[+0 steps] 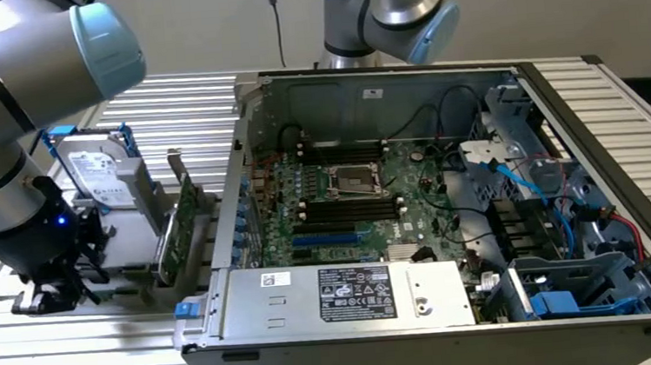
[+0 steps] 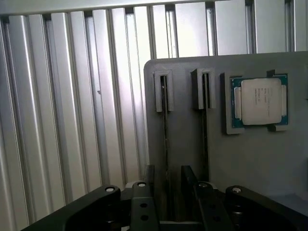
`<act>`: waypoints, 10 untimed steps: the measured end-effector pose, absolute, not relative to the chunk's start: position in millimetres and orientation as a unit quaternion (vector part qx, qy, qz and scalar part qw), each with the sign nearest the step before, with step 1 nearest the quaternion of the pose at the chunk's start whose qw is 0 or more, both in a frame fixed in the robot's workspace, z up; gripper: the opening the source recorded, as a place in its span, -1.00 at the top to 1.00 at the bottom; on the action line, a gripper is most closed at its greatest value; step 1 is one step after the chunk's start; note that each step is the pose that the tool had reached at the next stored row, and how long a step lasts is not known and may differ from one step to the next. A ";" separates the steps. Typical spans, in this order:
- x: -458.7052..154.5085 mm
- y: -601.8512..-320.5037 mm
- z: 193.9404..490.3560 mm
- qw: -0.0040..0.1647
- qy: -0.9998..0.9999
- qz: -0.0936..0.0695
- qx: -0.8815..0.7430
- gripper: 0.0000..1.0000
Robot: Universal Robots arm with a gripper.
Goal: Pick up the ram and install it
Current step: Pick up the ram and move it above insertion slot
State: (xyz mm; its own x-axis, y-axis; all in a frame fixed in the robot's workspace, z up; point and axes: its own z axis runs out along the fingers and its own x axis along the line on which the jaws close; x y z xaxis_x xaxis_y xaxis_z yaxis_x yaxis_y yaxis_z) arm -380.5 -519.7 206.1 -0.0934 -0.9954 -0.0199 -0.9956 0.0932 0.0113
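Aluminium slatted table [image 1: 72,359] is seen around the gripper [image 1: 49,296], held low at the exterior view's left, just beside a grey holder [image 1: 122,251] and well apart from the open computer case [image 1: 428,296]. In the wrist view, the ram [image 2: 165,130] is seen on edge in a holder [image 2: 185,134] slot, running between the parted, unclenched fingers [image 2: 188,185]; ribbed table borders the holder's straight edge; a processor [image 2: 260,101] is seated nearby.

The ribbed aluminium desk [image 2: 72,120] is gleaming in silver stripes; the flat plastic tray [image 2: 250,163] is showing plain grey; the square silver-topped processor [image 2: 260,102] is showing green edging.
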 end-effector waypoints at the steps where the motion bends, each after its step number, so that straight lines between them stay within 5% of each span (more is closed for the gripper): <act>1: -380.4 -519.7 204.4 0.004 0.739 0.011 -0.674 0.27; 10: -383.1 -518.6 199.3 0.004 0.728 0.011 -0.686 0.27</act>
